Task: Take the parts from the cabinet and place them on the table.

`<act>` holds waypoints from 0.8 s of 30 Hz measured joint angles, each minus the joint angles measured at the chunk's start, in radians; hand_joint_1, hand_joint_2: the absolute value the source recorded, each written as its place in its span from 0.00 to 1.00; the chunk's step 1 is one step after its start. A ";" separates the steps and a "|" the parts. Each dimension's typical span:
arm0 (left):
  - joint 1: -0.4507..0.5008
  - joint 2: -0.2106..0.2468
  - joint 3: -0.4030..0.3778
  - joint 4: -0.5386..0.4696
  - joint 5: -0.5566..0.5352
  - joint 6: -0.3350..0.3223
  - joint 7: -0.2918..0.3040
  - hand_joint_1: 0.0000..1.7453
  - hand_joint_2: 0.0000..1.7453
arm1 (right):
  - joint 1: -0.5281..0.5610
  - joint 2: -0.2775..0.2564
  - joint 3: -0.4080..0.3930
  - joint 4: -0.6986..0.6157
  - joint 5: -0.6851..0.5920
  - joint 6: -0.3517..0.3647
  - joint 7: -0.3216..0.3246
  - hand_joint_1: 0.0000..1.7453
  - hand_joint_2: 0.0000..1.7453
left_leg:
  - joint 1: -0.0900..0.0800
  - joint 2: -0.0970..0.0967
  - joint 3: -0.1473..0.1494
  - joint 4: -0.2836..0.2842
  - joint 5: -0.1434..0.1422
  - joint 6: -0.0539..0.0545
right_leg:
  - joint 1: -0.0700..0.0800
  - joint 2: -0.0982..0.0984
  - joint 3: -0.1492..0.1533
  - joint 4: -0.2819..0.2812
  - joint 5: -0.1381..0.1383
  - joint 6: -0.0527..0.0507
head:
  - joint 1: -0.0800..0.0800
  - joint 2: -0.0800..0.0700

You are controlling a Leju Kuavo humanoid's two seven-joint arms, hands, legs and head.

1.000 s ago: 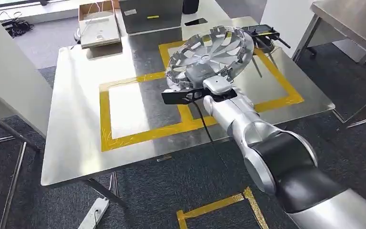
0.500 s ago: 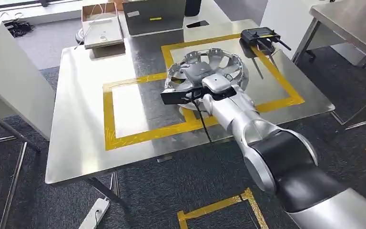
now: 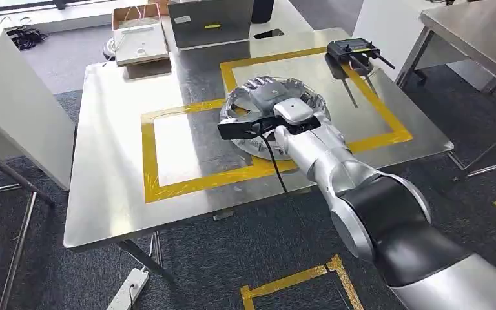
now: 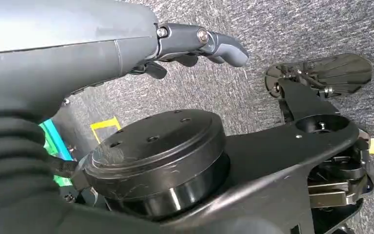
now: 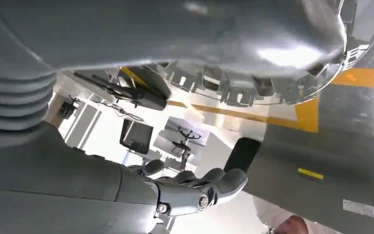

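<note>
Right hand (image 3: 278, 106) seemingly gripping finned wheel part (image 3: 258, 90), flat on table (image 3: 103, 161)

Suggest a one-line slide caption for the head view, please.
Right hand lowers a round silver finned part onto the steel table.

Head view: high, facing forward and down over the steel counter (image 3: 110, 168) with yellow tape. Right wrist view: very close above the round silver finned metal disc (image 3: 272, 116) (image 5: 253, 53), shared with head view. Left wrist view: faces grey carpet floor (image 4: 282, 34).

One round finned part (image 3: 272, 97), one remote controller (image 3: 352, 49) (black), two boxes (image 3: 139, 40).
</note>
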 joint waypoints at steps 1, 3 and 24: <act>0.000 0.000 0.000 0.000 0.000 0.000 -0.001 0.00 0.00 | 0.000 0.000 0.000 0.000 -0.002 -0.002 0.000 0.00 0.00 | 0.000 0.000 0.000 0.000 0.000 0.000 | 0.000 0.000 0.000 0.000 0.000 0.000 | 0.000 0.000; 0.000 0.000 0.000 0.000 -0.001 0.000 -0.008 0.00 0.00 | -0.001 -0.003 0.000 0.000 -0.007 -0.006 0.000 0.00 0.00 | 0.000 0.000 0.000 0.000 0.000 0.000 | 0.000 0.000 0.000 0.000 0.000 0.000 | 0.000 0.000; -0.002 0.007 0.000 0.000 -0.022 0.000 -0.025 0.00 0.00 | -0.011 -0.049 0.000 -0.001 0.004 -0.016 0.000 0.00 0.00 | 0.033 0.013 -0.017 -0.008 0.038 0.003 | -0.032 -0.010 0.039 0.016 -0.029 0.056 | 0.003 0.000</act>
